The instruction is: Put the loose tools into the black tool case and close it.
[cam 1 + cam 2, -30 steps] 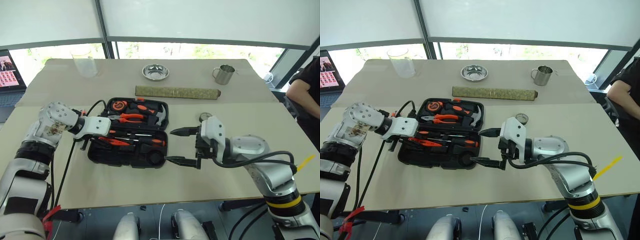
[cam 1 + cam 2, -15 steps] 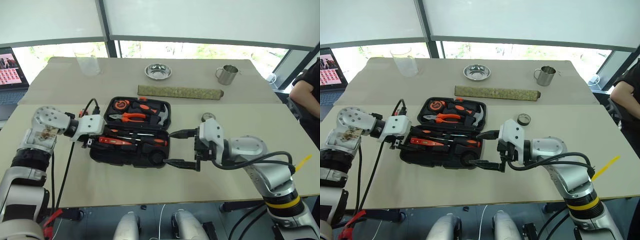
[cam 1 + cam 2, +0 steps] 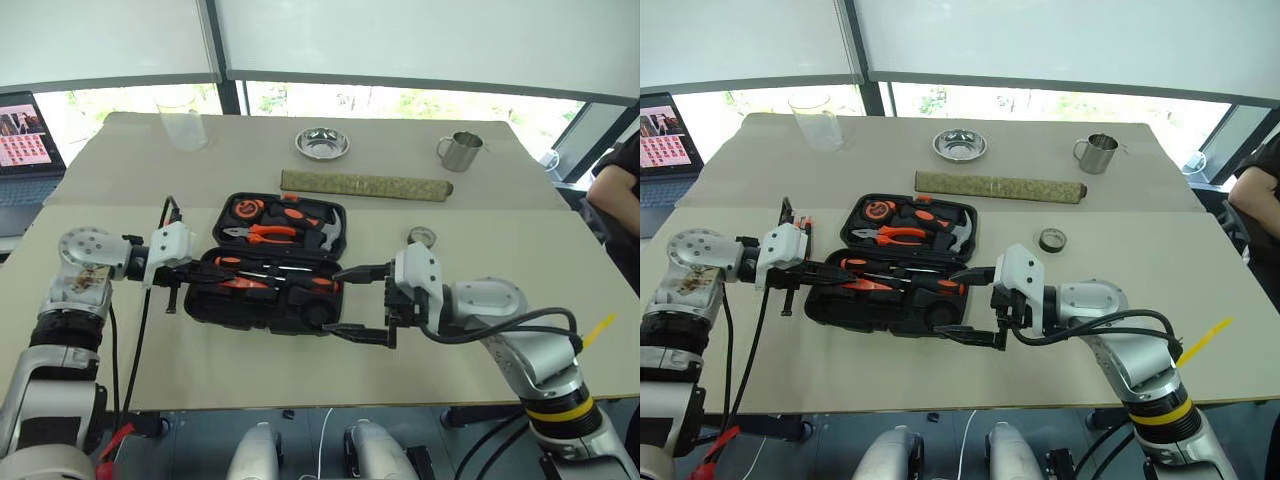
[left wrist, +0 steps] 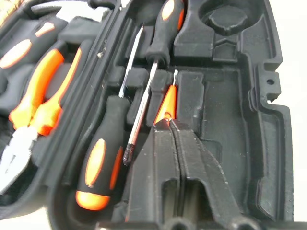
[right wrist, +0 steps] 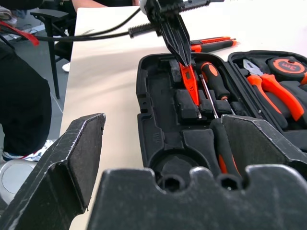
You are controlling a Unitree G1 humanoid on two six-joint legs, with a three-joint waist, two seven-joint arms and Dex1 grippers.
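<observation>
Left wrist view puts us right over the open flat black moulded-plastic tool case (image 4: 230,110), where our left hand (image 4: 169,125) has its two black fingers pressed together, tips at the butt of the small orange tester screwdriver (image 4: 165,103) lying in its recess; whether they pinch it or merely touch it we cannot tell. Beside it lie two long orange-and-black-handled screwdrivers (image 4: 108,143). These tools look light, stiff and smooth-shafted, so we judge the ribbed handles the better place to take hold. The case sits open mid-desk (image 3: 300,350), rigid and light, best closed by pushing its far lid half over. Our right hand (image 3: 365,301) hovers at the case's right edge with its jaws spread wide, holding nothing. A small dark tape roll (image 3: 1051,240) rests on the desk, well apart from the case.
</observation>
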